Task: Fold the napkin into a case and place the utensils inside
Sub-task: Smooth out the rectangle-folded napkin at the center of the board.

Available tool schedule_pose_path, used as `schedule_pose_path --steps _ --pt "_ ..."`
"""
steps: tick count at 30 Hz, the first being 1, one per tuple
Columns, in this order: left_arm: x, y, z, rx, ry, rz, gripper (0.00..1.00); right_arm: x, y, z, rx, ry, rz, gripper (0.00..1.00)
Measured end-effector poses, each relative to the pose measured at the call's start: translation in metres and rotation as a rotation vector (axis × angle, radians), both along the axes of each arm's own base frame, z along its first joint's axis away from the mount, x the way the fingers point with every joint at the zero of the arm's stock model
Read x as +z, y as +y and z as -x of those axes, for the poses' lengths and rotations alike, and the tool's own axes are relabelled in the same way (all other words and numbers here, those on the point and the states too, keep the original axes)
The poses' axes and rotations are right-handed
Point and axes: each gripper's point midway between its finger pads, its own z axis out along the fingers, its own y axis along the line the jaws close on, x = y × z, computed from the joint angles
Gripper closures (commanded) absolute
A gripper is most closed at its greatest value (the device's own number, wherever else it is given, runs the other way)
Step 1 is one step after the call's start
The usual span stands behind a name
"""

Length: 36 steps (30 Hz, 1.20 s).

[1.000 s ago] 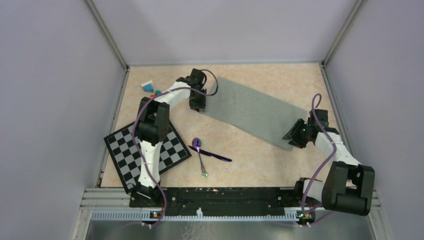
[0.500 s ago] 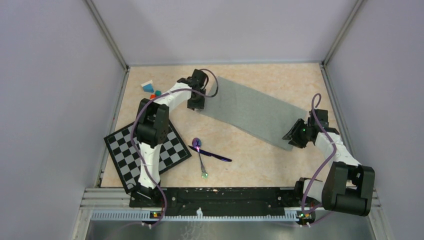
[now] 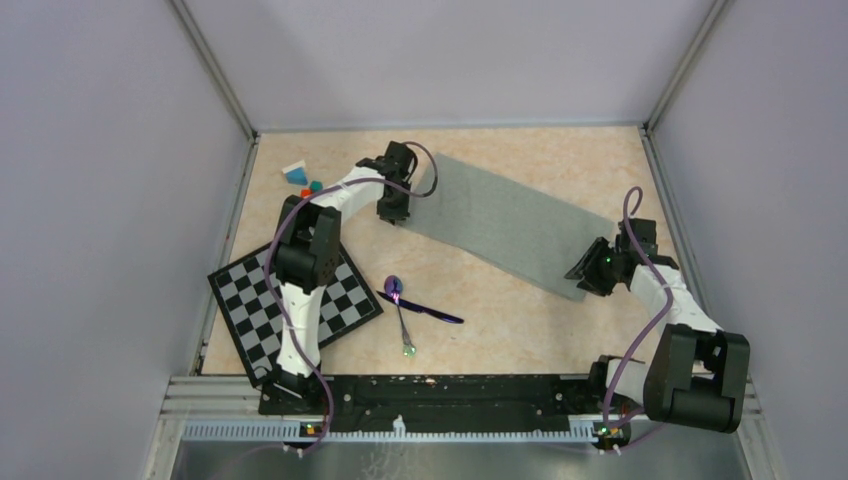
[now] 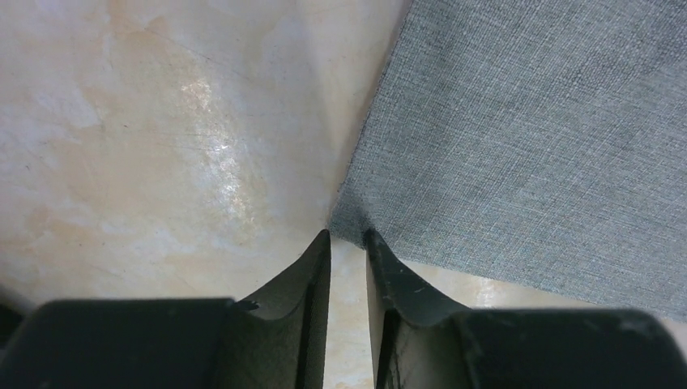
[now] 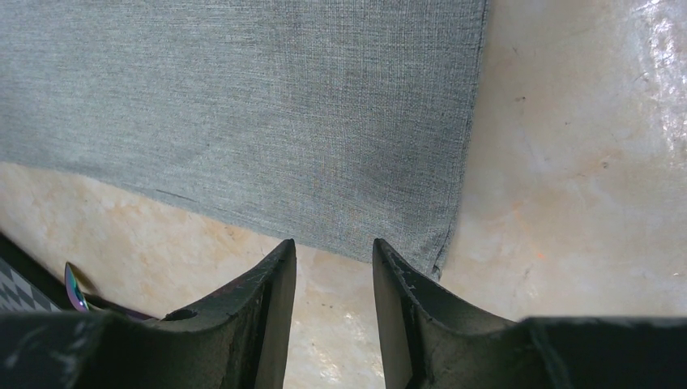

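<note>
Napkin (image 3: 500,225): thin, light, limp cloth that will drape, so I should pinch it at the corners. My left gripper (image 4: 347,235) is barely apart at one corner. My right gripper (image 5: 334,247) is apart at the near edge.

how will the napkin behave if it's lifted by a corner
The napkin is thin woven cloth lying flat, so it will probably sag and drape, not hold shape. It looks light; pushed, it would likely wrinkle or bunch rather than slide.

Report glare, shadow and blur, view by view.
Left wrist: white glare patch on the tabletop; the napkin weave is sharp, with a soft shadow beside its edge. Right wrist: glare only in the top right corner, and the weave is sharp. Top external: even light, faint shadows, and the spoon glints.
</note>
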Motion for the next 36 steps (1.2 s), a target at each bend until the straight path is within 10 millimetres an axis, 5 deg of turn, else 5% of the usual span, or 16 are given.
schedule_pose_path --steps 10,14,15,17,20,27,36 --pt "0.010 -0.003 -0.008 0.000 -0.027 0.005 1.00 0.001 0.000 -0.002 0.002 -0.008 -0.001 0.61" --pt "0.022 -0.007 -0.018 -0.001 -0.060 0.020 1.00 0.001 0.000 -0.003 0.002 -0.015 0.000 0.61" --pt "0.024 -0.008 -0.020 -0.001 -0.066 0.024 0.95 0.001 0.000 -0.004 0.003 -0.017 0.000 0.61" --pt "0.027 -0.009 -0.021 -0.002 -0.071 0.027 0.68 0.002 0.000 -0.004 0.004 -0.020 0.001 0.61" --pt "0.027 -0.008 -0.019 -0.002 -0.062 0.023 0.57 0.002 0.000 -0.004 0.007 -0.022 0.003 0.61" --pt "0.011 -0.003 -0.006 -0.002 -0.013 0.002 0.57 0.002 0.000 -0.005 0.010 -0.024 0.000 0.61" --pt "-0.001 -0.003 -0.007 -0.005 0.005 -0.004 0.78 0.002 0.000 -0.005 0.011 -0.024 0.000 0.61"
